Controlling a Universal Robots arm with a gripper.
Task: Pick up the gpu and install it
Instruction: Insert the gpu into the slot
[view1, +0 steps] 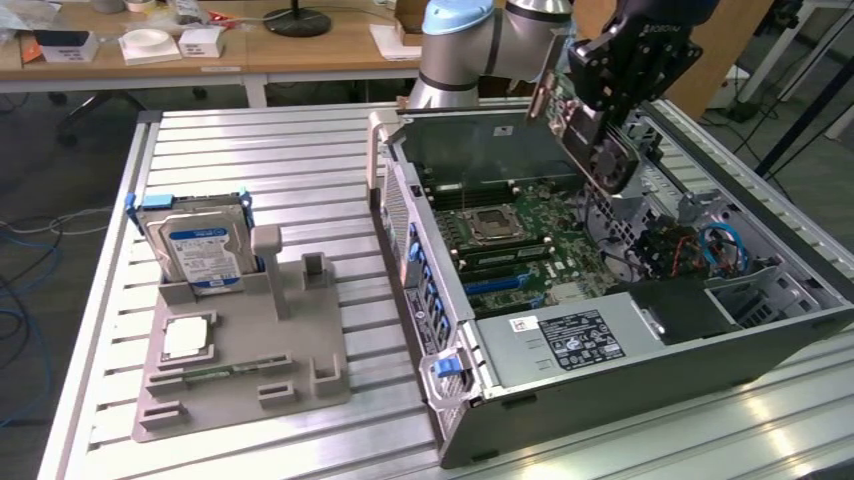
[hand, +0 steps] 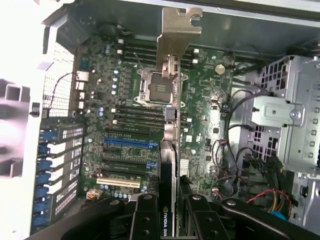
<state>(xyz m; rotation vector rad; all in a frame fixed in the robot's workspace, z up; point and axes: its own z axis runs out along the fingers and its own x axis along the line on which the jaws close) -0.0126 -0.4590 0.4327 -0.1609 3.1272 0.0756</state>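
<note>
Black fingers (hand: 146, 222) of your gripper (hand: 171, 220) pinch the gpu (view1: 601, 150), held tilted over the far end of the open computer case (view1: 667, 385), which lies along the slatted metal table's (view1: 267, 170) edge at the exterior view's right; wooden desks (view1: 320, 55) stand beyond.

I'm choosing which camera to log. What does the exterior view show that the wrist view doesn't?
Exterior view adds: the hard drive upright in the grey holder on the slatted table, beside the open case. Wrist view adds: NVIDIA lettering along the edge of the gpu. Shared: the gpu held by the gripper over the motherboard and its CPU socket.
</note>
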